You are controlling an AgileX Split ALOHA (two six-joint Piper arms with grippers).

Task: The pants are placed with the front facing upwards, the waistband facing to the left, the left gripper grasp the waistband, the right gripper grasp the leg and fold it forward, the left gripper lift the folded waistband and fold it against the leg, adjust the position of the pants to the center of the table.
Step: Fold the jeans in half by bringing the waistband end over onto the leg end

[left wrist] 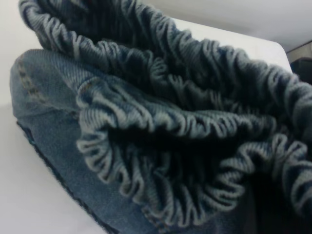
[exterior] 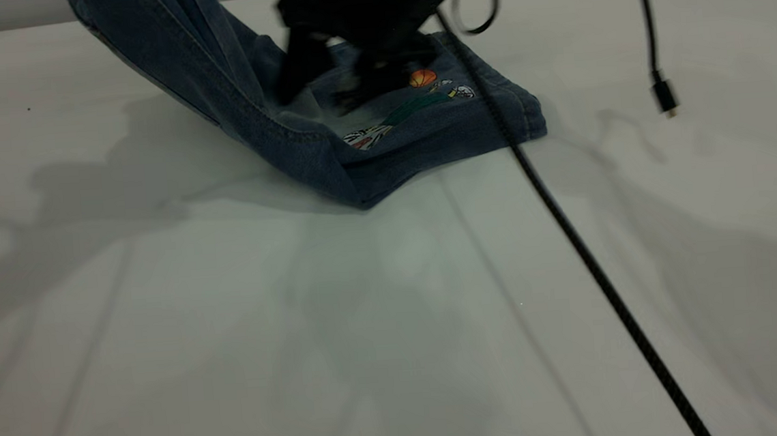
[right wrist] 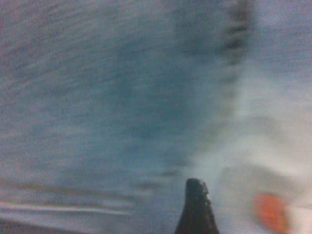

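The blue denim pants lie folded at the far middle of the white table. Their left part is lifted and rises out of the top of the exterior view. The ruffled waistband fills the left wrist view right at the camera; the left gripper holds it up, though its fingers are hidden and it is outside the exterior view. My right gripper hovers, blurred, low over the flat part, its fingers apart with nothing between them. One dark fingertip shows over denim beside an orange patch.
A braided black cable runs from the right arm across the pants' right side to the near right table edge. A thinner cable with a plug hangs at the far right. Embroidered patches mark the flat denim.
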